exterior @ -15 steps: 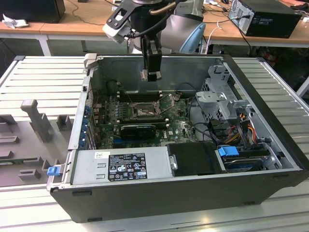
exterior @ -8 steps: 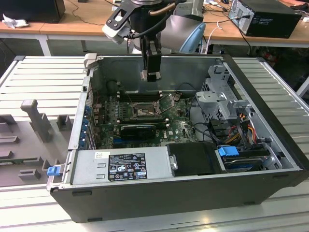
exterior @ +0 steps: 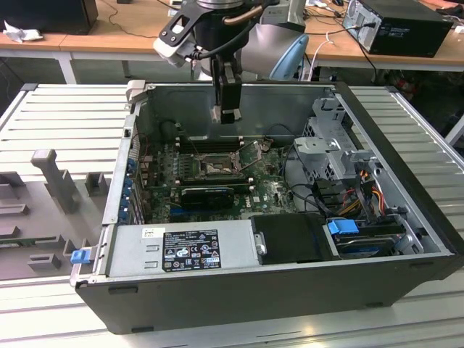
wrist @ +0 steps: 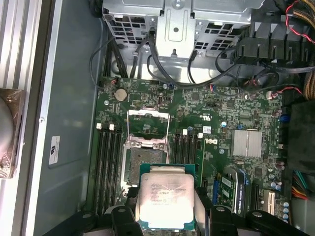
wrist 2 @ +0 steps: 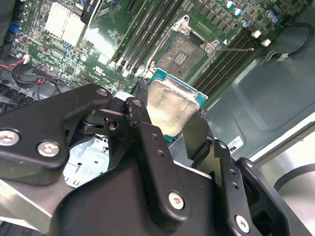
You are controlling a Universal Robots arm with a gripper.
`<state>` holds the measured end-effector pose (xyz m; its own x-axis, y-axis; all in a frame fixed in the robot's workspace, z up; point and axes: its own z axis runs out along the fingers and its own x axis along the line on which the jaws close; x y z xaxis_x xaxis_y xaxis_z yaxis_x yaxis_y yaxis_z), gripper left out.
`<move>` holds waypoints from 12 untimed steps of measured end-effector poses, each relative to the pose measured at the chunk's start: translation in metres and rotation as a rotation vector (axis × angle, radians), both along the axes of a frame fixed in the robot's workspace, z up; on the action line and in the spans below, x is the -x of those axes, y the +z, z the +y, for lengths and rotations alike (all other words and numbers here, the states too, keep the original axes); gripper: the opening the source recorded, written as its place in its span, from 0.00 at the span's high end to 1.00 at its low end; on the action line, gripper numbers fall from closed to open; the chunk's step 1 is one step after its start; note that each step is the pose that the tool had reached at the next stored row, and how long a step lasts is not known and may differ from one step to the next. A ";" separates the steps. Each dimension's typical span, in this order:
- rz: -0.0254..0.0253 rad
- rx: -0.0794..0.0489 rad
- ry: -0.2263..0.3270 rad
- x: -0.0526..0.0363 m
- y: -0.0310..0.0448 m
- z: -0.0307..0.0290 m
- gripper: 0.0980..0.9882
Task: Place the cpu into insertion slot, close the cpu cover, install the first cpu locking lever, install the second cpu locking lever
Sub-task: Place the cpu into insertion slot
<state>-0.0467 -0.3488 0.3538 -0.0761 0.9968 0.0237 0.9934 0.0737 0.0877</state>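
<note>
While the gripper (exterior: pixel 230 113) hangs over the open computer case (exterior: pixel 254 297), its two black fingers (wrist 2: pixel 197 132) are clamped on opposite edges of the cpu (wrist: pixel 165 199). The cpu is held flat, silvery face toward the wrist cameras, above the green motherboard (wrist: pixel 216 105) and apart from it. The insertion slot (wrist: pixel 140 160) lies below with its dark contact field exposed. The cpu cover (wrist: pixel 147 113) is swung open off the slot, and a thin locking lever (wrist 2: pixel 235 49) stands out to one side. Rows of black memory slots (wrist: pixel 108 162) flank the slot on both sides. A drive cage (exterior: pixel 326 148) with bundled cables (exterior: pixel 362 185) occupies the exterior view's right of the case, well apart from the gripper. The grey power supply (exterior: pixel 138 246) runs along the near wall. A black card (exterior: pixel 206 194) sits between the slot and the power supply. A ribbed metal table (exterior: pixel 65 109) carries the case.
</note>
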 end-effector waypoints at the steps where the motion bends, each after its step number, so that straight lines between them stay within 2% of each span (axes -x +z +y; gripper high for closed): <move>1: 0.0000 0.000 -0.001 0.0000 -0.0004 0.0000 0.52; 12: -0.0001 0.000 -0.006 0.0001 -0.0027 0.0000 0.52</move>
<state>-0.0467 -0.3488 0.3511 -0.0697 0.9973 0.0238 0.9939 0.0673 0.0878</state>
